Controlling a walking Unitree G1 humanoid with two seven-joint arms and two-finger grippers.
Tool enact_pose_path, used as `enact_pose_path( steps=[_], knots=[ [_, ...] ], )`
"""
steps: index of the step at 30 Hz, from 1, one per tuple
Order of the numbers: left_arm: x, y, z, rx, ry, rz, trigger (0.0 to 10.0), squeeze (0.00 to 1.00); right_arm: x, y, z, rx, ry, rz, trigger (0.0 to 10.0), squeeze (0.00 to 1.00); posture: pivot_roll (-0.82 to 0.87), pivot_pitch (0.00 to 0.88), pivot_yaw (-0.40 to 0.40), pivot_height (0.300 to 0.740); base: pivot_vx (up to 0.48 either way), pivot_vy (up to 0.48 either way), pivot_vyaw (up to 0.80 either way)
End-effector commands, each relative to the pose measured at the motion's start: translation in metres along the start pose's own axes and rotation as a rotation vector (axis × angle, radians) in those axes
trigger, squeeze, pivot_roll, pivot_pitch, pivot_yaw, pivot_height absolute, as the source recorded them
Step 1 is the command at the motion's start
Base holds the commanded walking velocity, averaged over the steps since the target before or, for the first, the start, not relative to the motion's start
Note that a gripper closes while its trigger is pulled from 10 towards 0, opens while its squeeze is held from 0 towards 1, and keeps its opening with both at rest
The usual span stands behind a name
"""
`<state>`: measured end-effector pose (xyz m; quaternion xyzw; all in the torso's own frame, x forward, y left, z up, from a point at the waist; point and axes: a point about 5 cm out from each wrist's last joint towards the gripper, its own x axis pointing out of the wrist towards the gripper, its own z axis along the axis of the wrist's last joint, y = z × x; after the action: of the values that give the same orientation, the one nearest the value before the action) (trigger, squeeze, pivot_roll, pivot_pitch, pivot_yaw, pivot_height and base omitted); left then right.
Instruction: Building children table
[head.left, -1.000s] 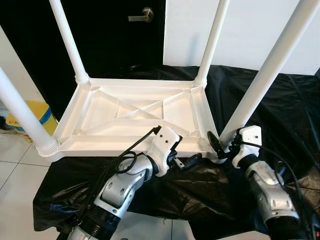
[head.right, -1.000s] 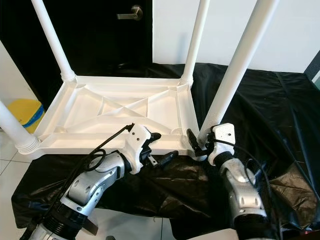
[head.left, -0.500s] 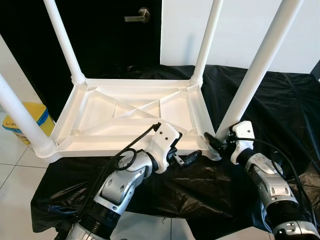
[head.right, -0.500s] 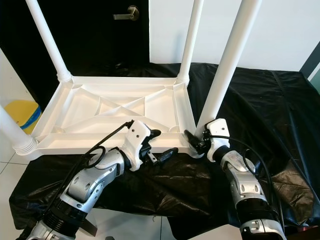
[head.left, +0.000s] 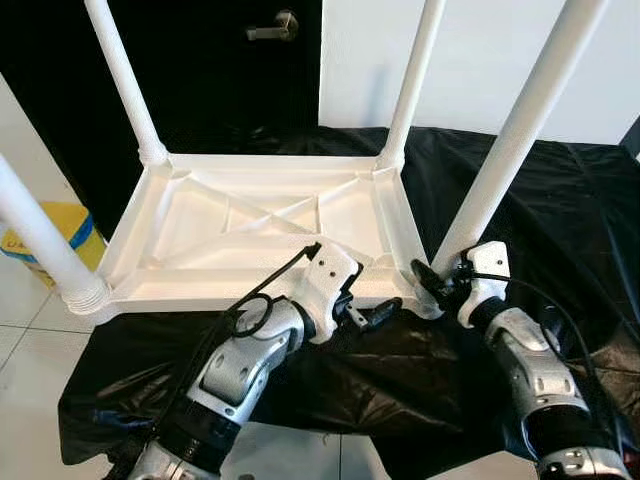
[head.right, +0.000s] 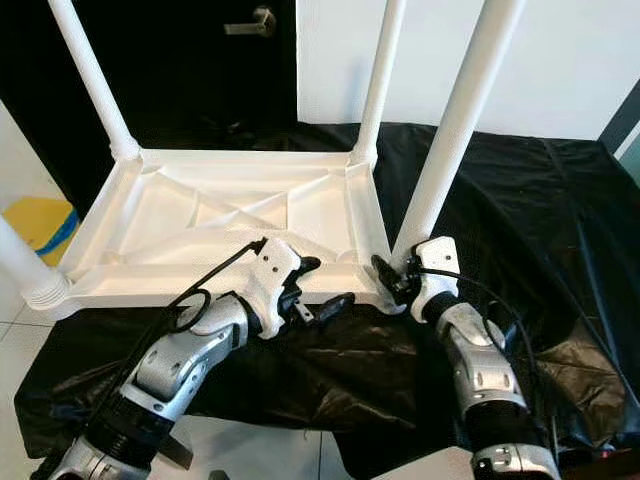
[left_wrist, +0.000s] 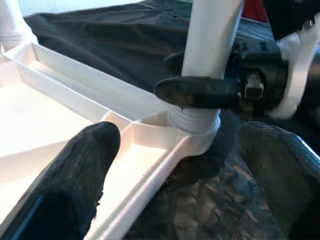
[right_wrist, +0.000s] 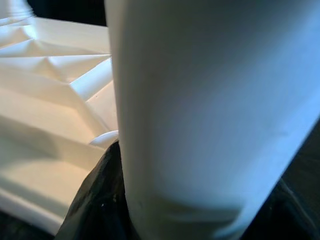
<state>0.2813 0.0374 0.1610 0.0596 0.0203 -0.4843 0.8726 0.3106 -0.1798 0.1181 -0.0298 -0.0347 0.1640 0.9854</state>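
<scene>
- Currently: black plastic sheet covers the work surface; white tiled floor shows at near left.
- White children's table top lies upside down on the sheet, ribbed underside up, left part overhanging the sheet edge.
- All four white legs stand in the corner sockets: far-left leg, far-right leg, near-left leg, near-right leg. Judgement: assembly nearly complete; what is left looks like seating or tightening the near-right leg, then turning the table upright.
- Left gripper sits at the near rim of the table top, just left of the near-right corner. Fingers spread apart, one inside the tray and one over the sheet; holding nothing.
- Right gripper is at the base of the near-right leg. Fingers closed around the leg just above its threaded collar; the right wrist view has the leg tight between them.
- Yellow container stands on the floor, left, behind the near-left leg.
- Door handle on the dark door, far.
</scene>
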Motion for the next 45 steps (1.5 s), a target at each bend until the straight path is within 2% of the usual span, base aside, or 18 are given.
enact_pose_path(
  steps=[1,5,7,9,13,14,15,16,18,27,28,37,39,40,43,45],
  knots=[
    [0.001,-0.001,-0.001,0.002,0.007,-0.054,10.0,0.0,-0.002,0.003,-0.008,-0.006,0.035,-0.032,10.0,0.0,-0.05,0.088,-0.033,0.74,0.0,0.0,0.0],
    [0.005,-0.006,-0.002,0.008,0.007,-0.081,10.0,0.0,-0.005,0.007,-0.005,0.04,0.008,-0.202,10.0,0.0,-0.06,0.084,-0.024,0.74,0.0,0.0,0.0],
    [0.006,-0.006,-0.001,0.01,0.004,-0.084,10.0,0.0,-0.005,0.008,-0.005,0.045,0.014,-0.232,10.0,0.0,-0.06,0.083,-0.027,0.74,0.0,0.0,0.0],
    [0.007,-0.006,0.001,0.011,-0.003,-0.078,10.0,0.0,-0.008,0.011,-0.007,0.055,0.026,-0.345,10.0,0.0,-0.06,0.089,-0.037,0.74,0.0,0.0,0.0],
    [0.008,-0.005,0.002,0.01,-0.007,-0.07,10.0,0.0,-0.011,0.016,-0.006,0.07,0.033,-0.414,10.0,0.0,-0.05,0.092,-0.042,0.74,0.0,0.0,0.0],
    [0.008,-0.005,0.002,0.01,-0.007,-0.07,10.0,0.0,-0.011,0.016,-0.006,0.07,0.033,-0.414,10.0,0.0,-0.05,0.092,-0.042,0.74,0.0,0.0,0.0],
    [0.008,-0.006,0.002,0.006,-0.01,-0.065,10.0,0.0,-0.013,0.026,-0.007,0.083,0.039,-0.423,10.0,0.0,-0.05,0.099,-0.05,0.74,0.0,0.0,0.0],
    [0.008,-0.007,0.002,0.003,-0.011,-0.064,10.0,0.0,-0.013,0.029,-0.006,0.077,0.034,-0.411,10.0,0.0,-0.05,0.101,-0.055,0.74,0.0,0.0,0.0],
    [0.009,-0.007,0.002,0.002,-0.012,-0.064,10.0,0.0,-0.013,0.03,-0.005,0.071,0.031,-0.403,10.0,0.0,-0.05,0.101,-0.055,0.74,0.0,0.0,0.0],
    [0.009,-0.009,0.001,-0.006,-0.021,-0.053,10.0,0.0,-0.011,0.024,0.005,0.041,-0.005,-0.401,10.0,0.0,-0.05,0.104,-0.07,0.74,0.0,0.0,0.0],
    [0.009,-0.009,0.001,-0.006,-0.021,-0.052,10.0,0.0,-0.012,0.024,0.006,0.041,-0.006,-0.397,10.0,1.0,-0.05,0.103,-0.072,0.74,0.0,0.0,0.0],
    [0.008,-0.01,0.0,-0.006,-0.022,-0.053,10.0,0.0,-0.014,0.022,0.014,0.049,-0.046,-0.288,10.0,1.0,-0.06,0.1,-0.065,0.74,0.0,0.0,0.0],
    [0.008,-0.01,0.001,-0.005,-0.022,-0.055,10.0,0.0,-0.015,0.019,0.016,0.05,-0.051,-0.249,10.0,1.0,-0.06,0.099,-0.063,0.74,0.0,0.0,0.0],
    [0.008,-0.01,0.001,-0.004,-0.021,-0.057,10.0,0.0,-0.016,0.012,0.017,0.04,-0.053,-0.206,10.0,1.0,-0.06,0.095,-0.058,0.74,0.0,0.0,0.0],
    [0.009,-0.01,0.001,-0.004,-0.021,-0.058,10.0,0.0,-0.016,0.007,0.018,0.032,-0.053,-0.178,10.0,1.0,-0.06,0.095,-0.058,0.74,0.0,0.0,0.0],
    [0.009,-0.01,0.0,-0.004,-0.02,-0.066,10.0,0.0,-0.014,-0.001,0.02,0.005,-0.054,-0.102,10.0,1.0,-0.07,0.084,-0.039,0.74,0.0,0.0,0.0]
  ],
)
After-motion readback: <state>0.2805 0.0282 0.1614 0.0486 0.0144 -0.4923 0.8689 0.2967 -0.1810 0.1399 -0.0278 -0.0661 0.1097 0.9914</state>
